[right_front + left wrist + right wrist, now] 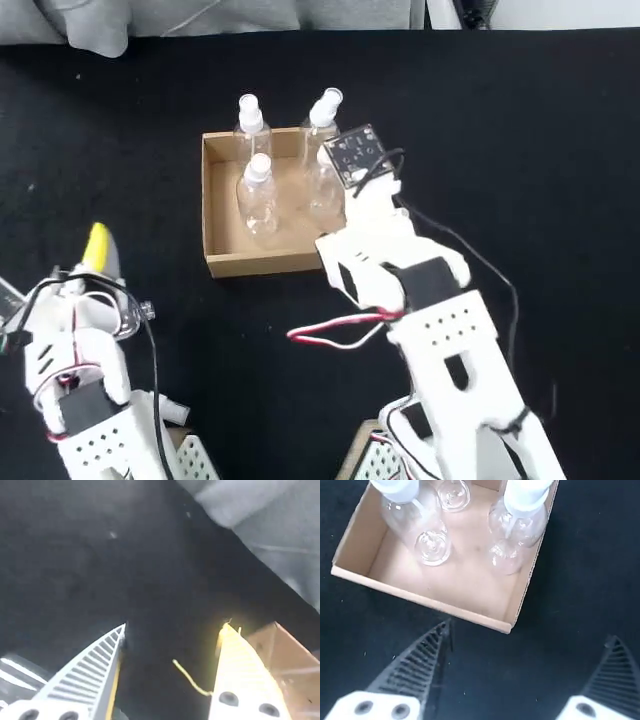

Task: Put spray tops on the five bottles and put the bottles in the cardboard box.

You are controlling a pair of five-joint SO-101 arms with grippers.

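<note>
Cardboard box (pixel 255 263) sits mid-table with the bottles (pixel 258 195) upright inside; bare black table (pixel 520 150) lies open from its 3 o'clock. My right pincer (pixel 530 630) gapes wide and empty just outside a box corner. My left pincer (pixel 174 626), at the box's 8 o'clock, is only part open and holds nothing.

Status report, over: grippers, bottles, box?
Left gripper part open, empty. Right gripper open, empty, near box corner. At least three topped bottles in box. No obstacle seen.
</note>
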